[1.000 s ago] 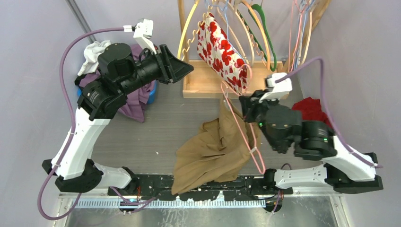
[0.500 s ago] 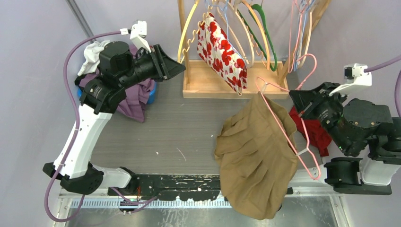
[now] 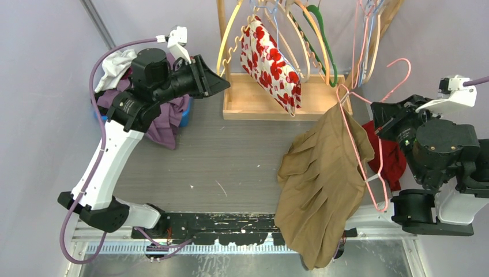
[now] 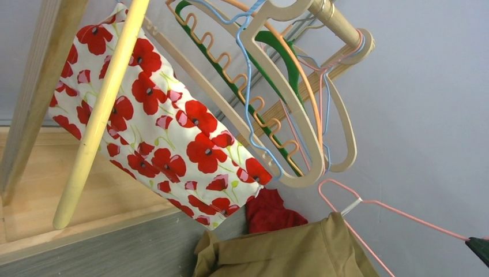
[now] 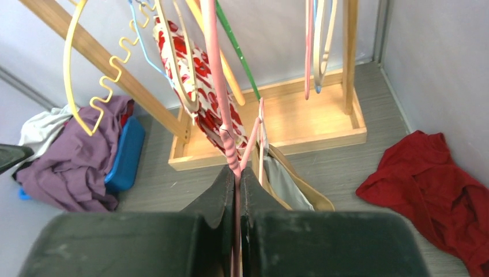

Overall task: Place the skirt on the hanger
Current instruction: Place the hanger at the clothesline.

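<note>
While I've got the overhead feed up, the tan pleated fabric skirt (image 3: 323, 179) is draped on the thin pink wire hanger (image 5: 222, 104) at about 4 o'clock on the table, with its hem dangling past the near edge. The right gripper (image 5: 237, 173) has its fingers pinched tight on that hanger's wire, holding it up off the table. A crumpled red cloth (image 3: 392, 164) lies at 3 o'clock. The left gripper (image 3: 222, 85) sits up at 10 o'clock, pointing at the wooden rack (image 3: 259, 107) at 12 with the white poppy-print garment (image 3: 271, 57) hanging on it. Its fingers are slightly open.
</note>
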